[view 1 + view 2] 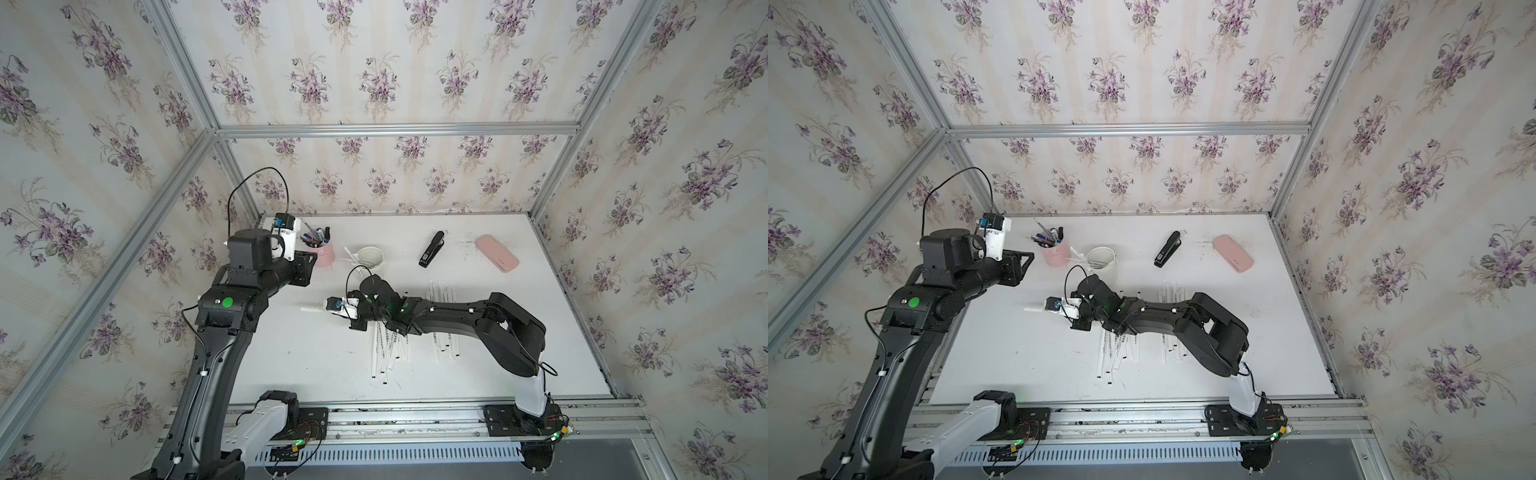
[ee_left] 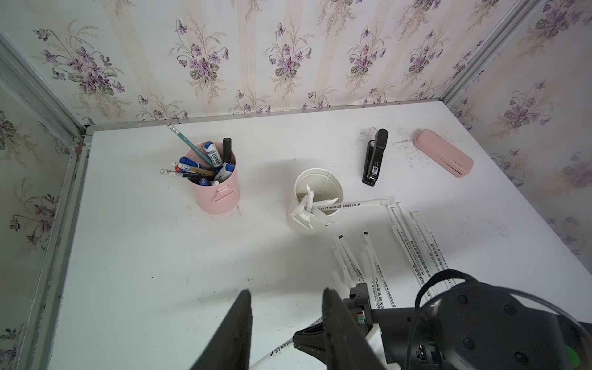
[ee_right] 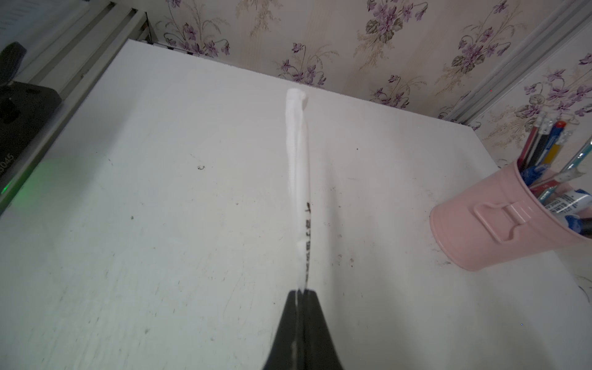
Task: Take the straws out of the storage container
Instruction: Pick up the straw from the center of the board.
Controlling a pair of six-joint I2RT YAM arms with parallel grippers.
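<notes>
The right gripper (image 3: 302,293) is clamped tight on one paper-wrapped straw (image 3: 299,179), holding it over the tabletop (image 1: 291,365) just left of centre. The left gripper (image 2: 287,293) stands half-wide and empty beside the pink pen cup (image 2: 217,195), toward the back left corner. The white storage container (image 2: 333,189), near the back edge, holds a few straws (image 2: 352,204). Many loose straws (image 1: 386,353) lie mid-table.

Cream wallpaper with pale vertical stripes and purple violet sprigs (image 1: 374,83) covers back wall and both side walls. Silver aluminium extrusion frame (image 1: 395,129) runs along wall joints and corners. White matte rectangular tabletop (image 1: 311,365) scuffed, dark specks toward far right corner. Silver aluminium rail (image 1: 415,422) along near edge; grey slotted strip (image 1: 395,455) below it. Light soft, even; shadows faint.
</notes>
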